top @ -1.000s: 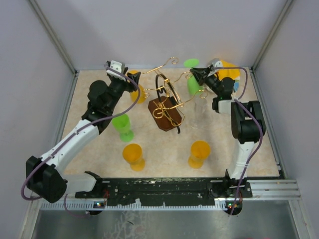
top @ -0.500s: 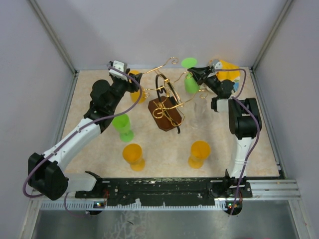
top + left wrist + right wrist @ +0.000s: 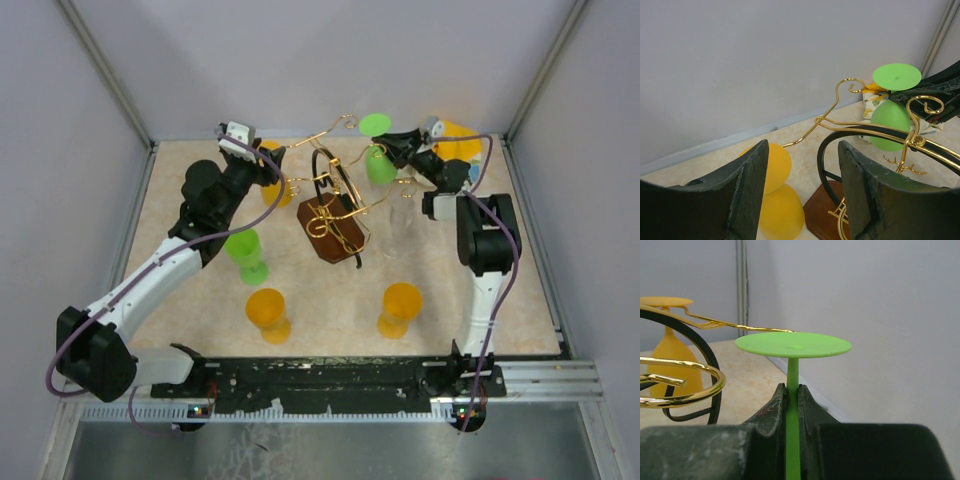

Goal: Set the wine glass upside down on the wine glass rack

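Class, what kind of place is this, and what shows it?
Probably a robot lab cell: grey panels on metal posts enclose the table, two arms bolt to a rail, plastic glasses surround a gold rack.

1. My left arm and right arm: white tubular links between bulky black joint housings.
2. A thin purple cable loops along each.
3. My left gripper carries broad, scuffed, matt-black fingers.

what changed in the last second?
Right end effector, still shut on the stem of the inverted green wine glass, carried it slightly left toward the wine glass rack. Left end effector edged right, still open. Rack and other glasses unmoved.
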Available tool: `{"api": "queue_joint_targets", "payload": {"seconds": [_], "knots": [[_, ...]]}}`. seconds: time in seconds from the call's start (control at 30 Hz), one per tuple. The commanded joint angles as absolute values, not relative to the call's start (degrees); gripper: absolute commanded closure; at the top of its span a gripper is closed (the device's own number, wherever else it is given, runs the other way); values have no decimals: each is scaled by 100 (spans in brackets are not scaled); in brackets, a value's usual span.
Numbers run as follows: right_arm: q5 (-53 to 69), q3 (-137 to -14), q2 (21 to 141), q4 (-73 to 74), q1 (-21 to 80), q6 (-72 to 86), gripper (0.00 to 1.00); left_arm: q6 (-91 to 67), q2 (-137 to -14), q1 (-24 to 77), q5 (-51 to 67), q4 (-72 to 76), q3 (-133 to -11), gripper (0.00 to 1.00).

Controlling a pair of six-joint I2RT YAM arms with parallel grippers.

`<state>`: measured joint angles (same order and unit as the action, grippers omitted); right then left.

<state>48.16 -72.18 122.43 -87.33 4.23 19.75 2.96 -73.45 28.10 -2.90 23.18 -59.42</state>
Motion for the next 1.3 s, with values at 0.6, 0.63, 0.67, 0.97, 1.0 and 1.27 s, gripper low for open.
{"api": "queue_joint_targets", "payload": {"seconds": [0.6, 0.63, 0.67, 0.97, 1.0, 1.27], "knots": [[5159, -8268, 12922, -9567, 554, 2567, 100, 323, -7379, 2773, -278, 2453, -5897, 37], [5164, -8300, 12949, -9560, 568, 2571, 100, 328, -7375, 2774, -287, 2445, -5893, 37], [5172, -8346, 12981, -9561, 591, 2582, 100, 342, -7373, 2769, -295, 2444, -5889, 37], [5324, -8874, 13274, -9405, 749, 2595, 100, 392, -7291, 2771, -359, 2443, -5815, 37], [5352, -8922, 13292, -9368, 754, 2573, 100, 395, -7281, 2764, -365, 2439, -5804, 36], [5529, -9121, 13371, -9354, 832, 2575, 100, 384, -7216, 2755, -372, 2443, -5732, 37]]}}
